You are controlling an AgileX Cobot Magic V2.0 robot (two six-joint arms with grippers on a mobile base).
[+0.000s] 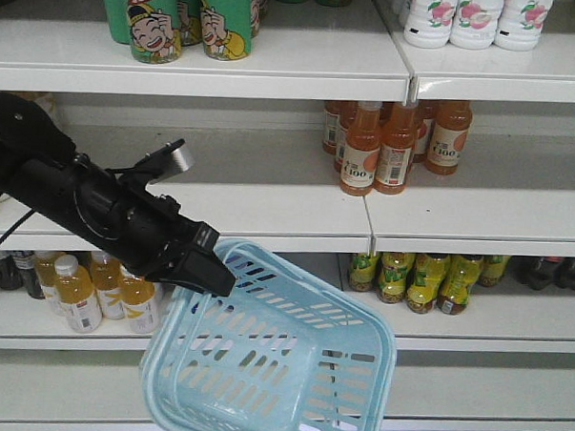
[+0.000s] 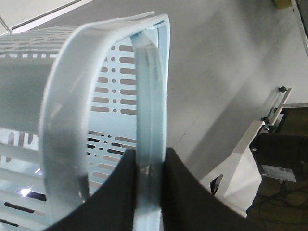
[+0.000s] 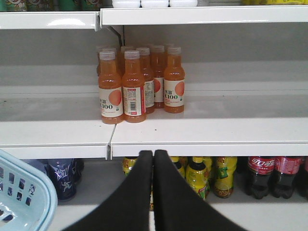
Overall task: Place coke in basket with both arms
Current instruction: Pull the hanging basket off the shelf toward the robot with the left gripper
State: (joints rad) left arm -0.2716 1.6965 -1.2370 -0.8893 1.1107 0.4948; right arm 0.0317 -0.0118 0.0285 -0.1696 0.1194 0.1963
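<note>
The light blue basket (image 1: 271, 368) hangs tilted in front of the lower shelves, held up by one swing handle (image 2: 147, 110). My left gripper (image 1: 220, 277) is shut on that handle, whose bar runs up between the black fingers (image 2: 185, 192). The basket's corner (image 3: 24, 197) shows at the lower left of the right wrist view. Coke bottles (image 3: 260, 174) with red wraps stand on the lower shelf, to the right of my right gripper (image 3: 153, 153). That gripper is shut with nothing in it and points at the shelf edge. In the front view the coke shows only as dark bottles (image 1: 552, 272) at far right.
Orange-drink bottles (image 1: 386, 143) (image 3: 134, 84) cluster on the middle shelf. Yellow-labelled bottles (image 1: 428, 279) (image 3: 197, 175) stand left of the coke. Dark blue cans (image 3: 62, 178) and pale yellow bottles (image 1: 84, 292) sit lower left. Green cans (image 1: 182, 15) and white bottles (image 1: 477, 19) fill the top shelf.
</note>
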